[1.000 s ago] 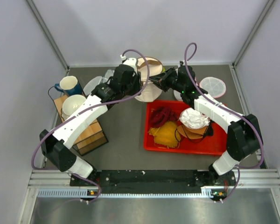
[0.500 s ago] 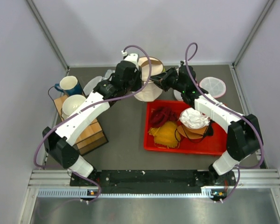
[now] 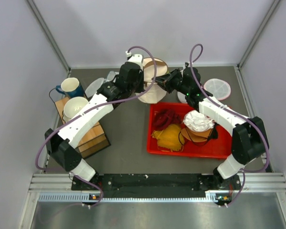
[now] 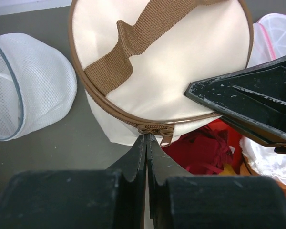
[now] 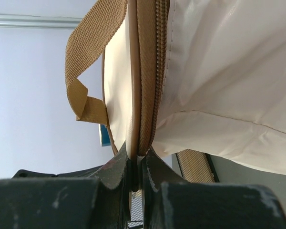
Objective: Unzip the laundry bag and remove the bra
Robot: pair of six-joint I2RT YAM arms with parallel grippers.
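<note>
The cream laundry bag (image 3: 151, 95) with brown trim hangs lifted between both arms at the back of the table. Its round end (image 4: 181, 57) faces the left wrist camera, crossed by a brown strap (image 4: 133, 43). My left gripper (image 4: 148, 137) is shut, its tips pinched at the zipper slider (image 4: 155, 129) on the lower rim. One pull tab (image 4: 166, 140) hangs free just right of them. My right gripper (image 5: 136, 155) is shut on the bag's brown zipper rim (image 5: 145, 95). The bra is in the red tray.
A red tray (image 3: 150, 129) on the right holds a dark red garment (image 3: 166, 118), a yellow one (image 3: 169, 136) and a white cupped one (image 3: 198, 120). White mesh pouches (image 3: 217, 88) (image 4: 28, 86) lie beside the bag. Two mugs (image 3: 75, 107) stand by a wooden box (image 3: 93, 138) at the left.
My left gripper has edged in toward the bag's rim and closed at the zipper slider. The right arm still holds the rim in the same place.
</note>
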